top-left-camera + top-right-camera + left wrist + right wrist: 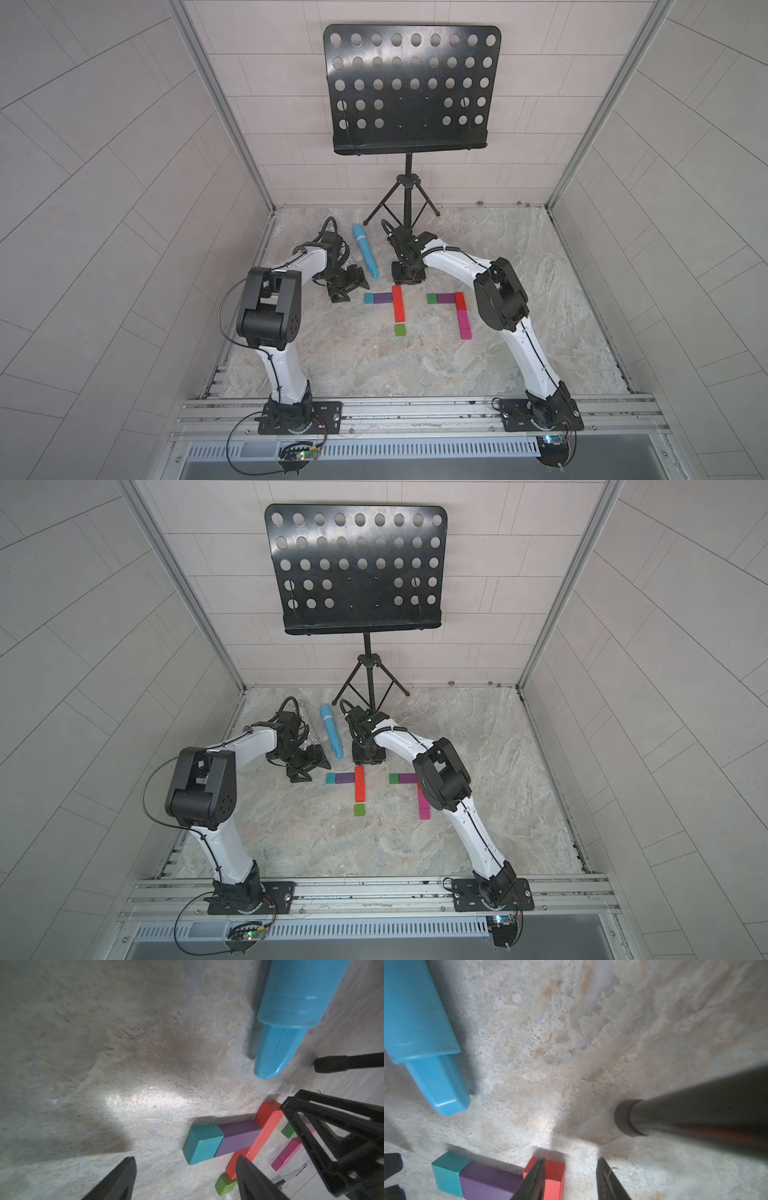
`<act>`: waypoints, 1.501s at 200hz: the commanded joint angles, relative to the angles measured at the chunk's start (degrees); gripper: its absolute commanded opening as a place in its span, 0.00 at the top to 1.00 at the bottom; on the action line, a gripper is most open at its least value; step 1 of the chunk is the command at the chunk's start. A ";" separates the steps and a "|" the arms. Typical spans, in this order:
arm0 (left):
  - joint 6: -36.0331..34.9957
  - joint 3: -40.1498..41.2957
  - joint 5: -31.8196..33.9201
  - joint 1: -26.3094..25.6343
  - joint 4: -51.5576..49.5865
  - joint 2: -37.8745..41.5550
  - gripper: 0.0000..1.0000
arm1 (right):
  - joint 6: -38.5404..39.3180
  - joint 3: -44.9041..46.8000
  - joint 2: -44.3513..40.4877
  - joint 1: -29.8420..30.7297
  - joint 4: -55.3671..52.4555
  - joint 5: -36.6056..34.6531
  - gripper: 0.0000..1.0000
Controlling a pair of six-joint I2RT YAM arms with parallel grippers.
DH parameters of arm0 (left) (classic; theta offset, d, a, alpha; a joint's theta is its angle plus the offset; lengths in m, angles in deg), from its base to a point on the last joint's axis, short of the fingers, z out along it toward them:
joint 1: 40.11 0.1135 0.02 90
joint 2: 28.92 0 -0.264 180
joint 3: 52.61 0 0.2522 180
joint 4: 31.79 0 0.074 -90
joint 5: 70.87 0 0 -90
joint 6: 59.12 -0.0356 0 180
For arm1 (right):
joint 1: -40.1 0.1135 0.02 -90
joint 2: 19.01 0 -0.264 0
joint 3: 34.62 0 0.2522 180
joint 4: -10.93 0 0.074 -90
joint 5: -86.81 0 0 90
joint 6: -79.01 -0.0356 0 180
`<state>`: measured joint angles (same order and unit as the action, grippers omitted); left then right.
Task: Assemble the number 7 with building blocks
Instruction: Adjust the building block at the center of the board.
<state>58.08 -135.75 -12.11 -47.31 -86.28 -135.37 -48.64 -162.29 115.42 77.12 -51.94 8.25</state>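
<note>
In both top views two groups of building blocks lie mid-table. The left group has a teal square [368, 298], a purple bar [383, 297], a long red bar [398, 304] and, across a gap, a green square [400, 330]. The right group, a green square [432, 298], purple [445, 297], red [459, 301] and magenta [464, 324], forms a 7. My left gripper [351, 293] [185, 1157] stands open just left of the teal square [204, 1142]. My right gripper [407, 282] [571, 1159] is open at the red bar's [555, 1169] far end, one finger over it.
A blue microphone [365, 256] lies between the two wrists. Behind it stands a black music stand [409, 87], one tripod foot [627, 1118] close to my right gripper. A glittery tube [305, 729] peeks out behind the left wrist. Walls close the back and sides.
</note>
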 commanded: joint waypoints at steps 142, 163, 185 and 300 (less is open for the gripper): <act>0.04 0.22 0.29 -0.22 0.46 -1.04 0.18 | -1.55 4.75 -1.14 0.10 -3.76 -1.77 0.60; 0.12 0.24 0.22 -0.27 0.48 -1.10 0.18 | -1.68 4.92 -1.43 0.11 -3.98 -1.86 0.60; 0.13 0.37 0.22 -0.35 0.57 -0.98 0.18 | -1.77 5.23 -1.64 0.19 -4.25 -1.81 0.60; 0.62 0.70 -0.13 -0.82 1.18 -0.77 0.18 | -2.61 6.85 -2.94 0.65 -3.81 -1.69 0.59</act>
<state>58.50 -135.69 -12.16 -47.81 -85.03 -135.76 -49.54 -157.00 112.62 77.73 -49.90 8.19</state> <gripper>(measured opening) 0.822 0.406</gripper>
